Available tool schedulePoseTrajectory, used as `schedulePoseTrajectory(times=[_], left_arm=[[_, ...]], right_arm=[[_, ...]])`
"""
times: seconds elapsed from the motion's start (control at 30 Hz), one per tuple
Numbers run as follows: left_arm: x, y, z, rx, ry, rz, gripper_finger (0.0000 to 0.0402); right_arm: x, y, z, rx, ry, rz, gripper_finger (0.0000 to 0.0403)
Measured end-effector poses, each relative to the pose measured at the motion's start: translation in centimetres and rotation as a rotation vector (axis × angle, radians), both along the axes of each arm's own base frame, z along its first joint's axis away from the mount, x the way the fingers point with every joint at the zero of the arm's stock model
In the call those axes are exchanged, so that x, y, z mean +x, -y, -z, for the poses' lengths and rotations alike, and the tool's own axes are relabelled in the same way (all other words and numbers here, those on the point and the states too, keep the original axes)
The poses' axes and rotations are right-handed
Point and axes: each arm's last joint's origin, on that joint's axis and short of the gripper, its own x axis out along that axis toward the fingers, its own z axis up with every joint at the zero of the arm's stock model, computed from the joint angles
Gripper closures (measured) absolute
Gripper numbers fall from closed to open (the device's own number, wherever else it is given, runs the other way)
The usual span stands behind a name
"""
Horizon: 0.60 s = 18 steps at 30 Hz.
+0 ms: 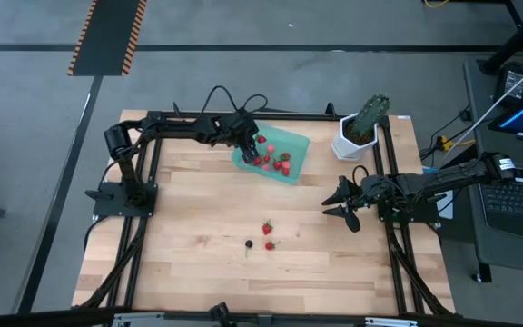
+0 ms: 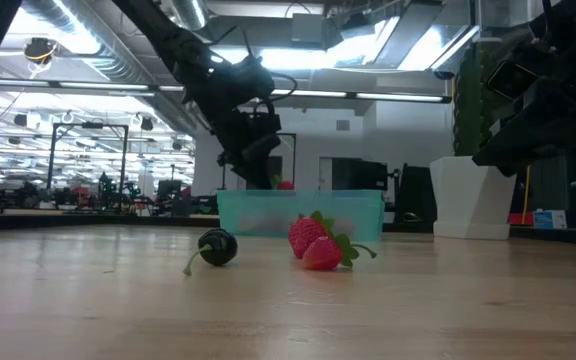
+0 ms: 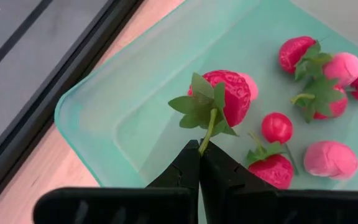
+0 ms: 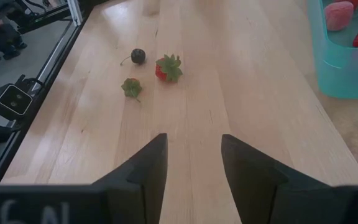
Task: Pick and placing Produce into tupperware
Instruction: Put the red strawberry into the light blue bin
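The left pincer [image 3: 199,152] hangs over one end of the teal tupperware [image 3: 135,93], its fingers pinched closed on the green stem of a red strawberry [image 3: 225,96] that dangles above the container's floor. Several more berries [image 3: 316,93] (red ones and a few pale pink) lie inside the tupperware. The right pincer [image 1: 341,207] waits near the table's [image 1: 198,263] right side with its fingers apart, holding nothing. On the bare wood, well apart from the container, sit two red strawberries [image 1: 268,234] and, just beside them, one dark berry [image 1: 249,243].
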Motion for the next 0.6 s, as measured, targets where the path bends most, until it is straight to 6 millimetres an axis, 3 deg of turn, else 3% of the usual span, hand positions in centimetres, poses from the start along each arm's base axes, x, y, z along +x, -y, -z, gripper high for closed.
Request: schedulePoseTrajectory(times=[0.6], left_arm=[[0.05,0.12,0.01,-0.028,0.013,0.027,0.0401]], right_arm=[[0.0,0.0,0.0,0.0,0.0,0.0,0.0249]])
